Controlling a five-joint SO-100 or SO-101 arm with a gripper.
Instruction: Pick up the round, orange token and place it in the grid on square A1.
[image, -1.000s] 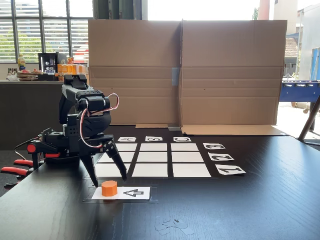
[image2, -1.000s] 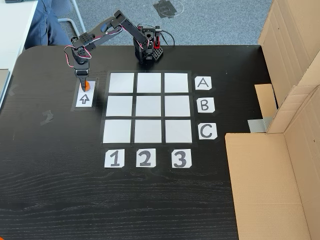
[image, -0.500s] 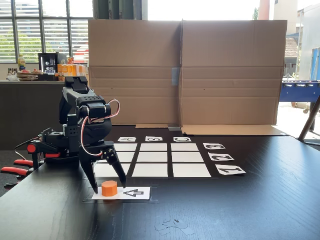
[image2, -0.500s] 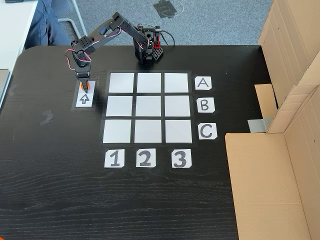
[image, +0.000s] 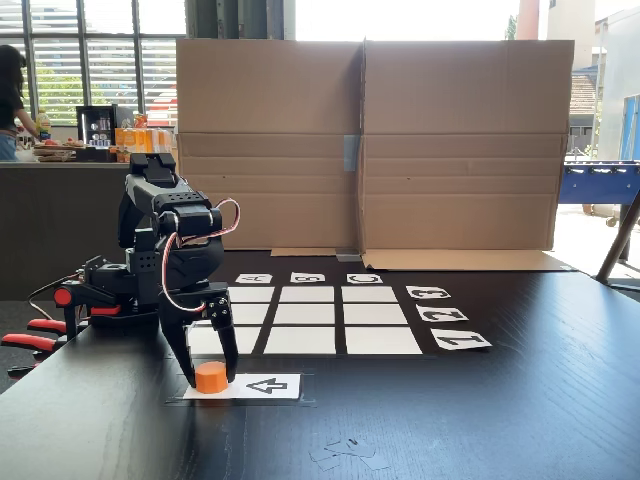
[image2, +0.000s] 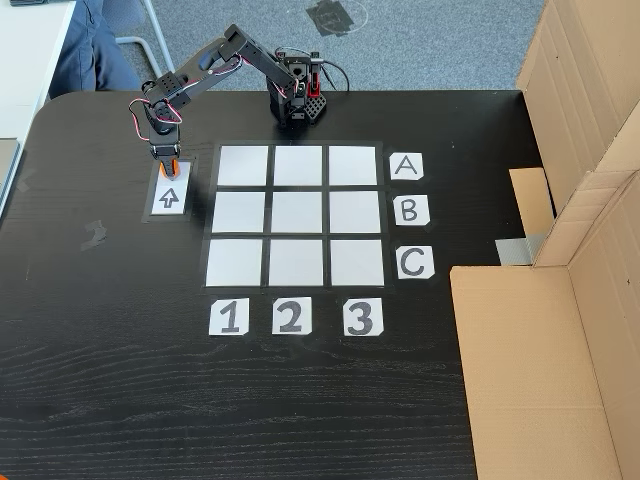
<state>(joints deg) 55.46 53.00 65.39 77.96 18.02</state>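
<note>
- Black table (image: 500, 420), cardboard screen (image: 365, 140) behind.
- Token (image: 210, 376): on arrow card (image: 262, 385), beside the grid (image2: 296, 215).
- Gripper (image: 211, 378): fingers straddling token; clamped on it.
- Risk: shallow pinch on faceted sides; token may slip short of square A1 (image2: 243, 166).

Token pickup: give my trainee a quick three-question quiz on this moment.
1. True or false: the token sits in the grid.
2. What does the token rest on: (a) square A1, (b) the arrow card, (c) bare table?
3. Where do the fingers of the gripper stand?

Key:
1. False.
2. b.
3. One on each side of the token, down near the card; they are clamped on it.
</note>
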